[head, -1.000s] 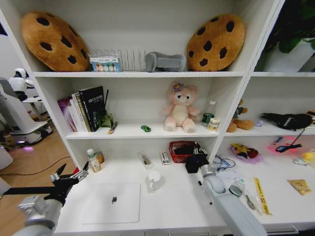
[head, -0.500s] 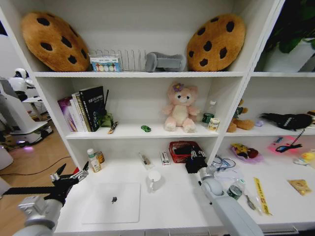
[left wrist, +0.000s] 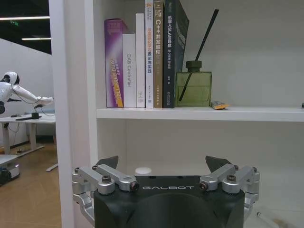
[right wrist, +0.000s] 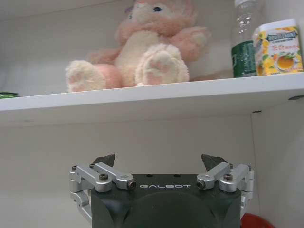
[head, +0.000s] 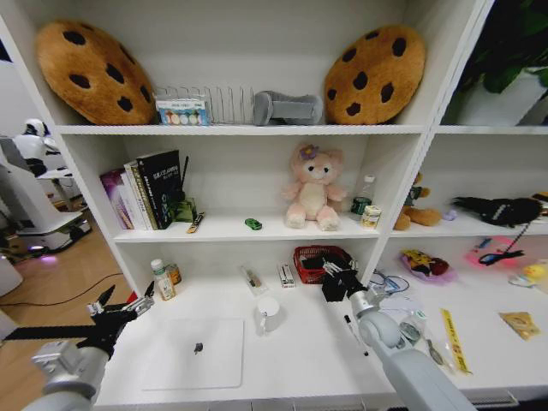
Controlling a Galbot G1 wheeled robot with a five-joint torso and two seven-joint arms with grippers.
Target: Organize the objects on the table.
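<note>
On the white table (head: pixel 300 355) lie a slim silver laptop (head: pixel 195 352), a white mug (head: pixel 268 313), a black pen (head: pixel 350 330) and two small bottles (head: pixel 161 280) by the left wall. A tiny green toy car (head: pixel 253 223) sits on the shelf above. My right gripper (head: pixel 336 276) hovers open at the front rim of a red basket (head: pixel 312 257), empty, right of the mug. In the right wrist view the right gripper (right wrist: pixel 158 160) faces the shelf with the pink plush. My left gripper (head: pixel 122 306) hangs open off the table's left end; the left gripper (left wrist: pixel 163 164) faces a bottle's white cap (left wrist: pixel 143 170).
Books (head: pixel 145 188) and a green diffuser bottle (left wrist: pixel 193 88) stand on the shelf over the left end. A pink plush (head: pixel 313 186), a bottle (right wrist: pixel 244 35) and a tea box (right wrist: pixel 279 46) sit above the basket. Cables, a roll and a yellow strip (head: pixel 454 340) lie to the right.
My right gripper has crept a little back and left toward the red basket. The left arm and the table's things have not moved.
</note>
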